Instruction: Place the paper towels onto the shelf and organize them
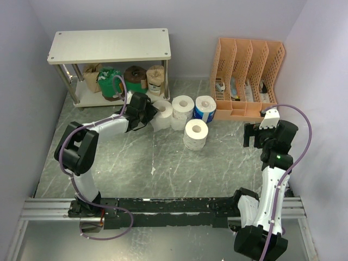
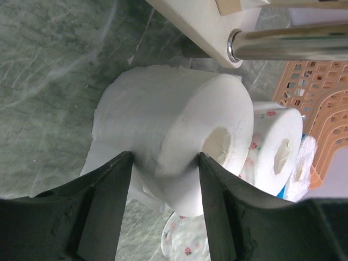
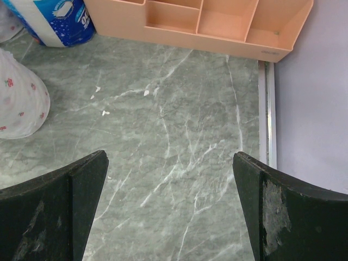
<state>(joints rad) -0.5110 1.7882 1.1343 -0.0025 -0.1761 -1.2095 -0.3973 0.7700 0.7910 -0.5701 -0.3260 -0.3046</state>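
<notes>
The task is judged to be only at its start. The shelf (image 1: 109, 55) is seen at about 11 o'clock on the table (image 1: 163, 174). On its lower board (image 1: 93, 101) four other goods are already placed in a row: a tan package (image 1: 92, 76), a green package (image 1: 111, 81), a dark brown package (image 1: 135, 75) and a second tan package (image 1: 155, 79). Nothing is seen on the top board (image 1: 109, 43).

Four rolls are not yet shelved. They are grouped near the middle of the table, toward 12 o'clock. A plain white roll (image 1: 162, 113) is nearest to the shelf, a flower-printed roll (image 1: 183, 107) is just beside it at 3 o'clock, and a blue-printed roll (image 1: 205, 109) comes next, close to the orange organizer (image 1: 247, 76). One more white roll (image 1: 196, 134) is set apart at 6 o'clock of these.

The left gripper (image 2: 163, 160) is brought around the plain white roll, with one finger on each side and the jaws partly open. Whether the roll is already pressed firmly cannot be told, and it is not lifted from the table. The right gripper (image 3: 169, 157) is held wide open and empty above bare table at 3 o'clock.

What is left, it is judged, is that this roll be carried to the shelf, and the other three after it.
</notes>
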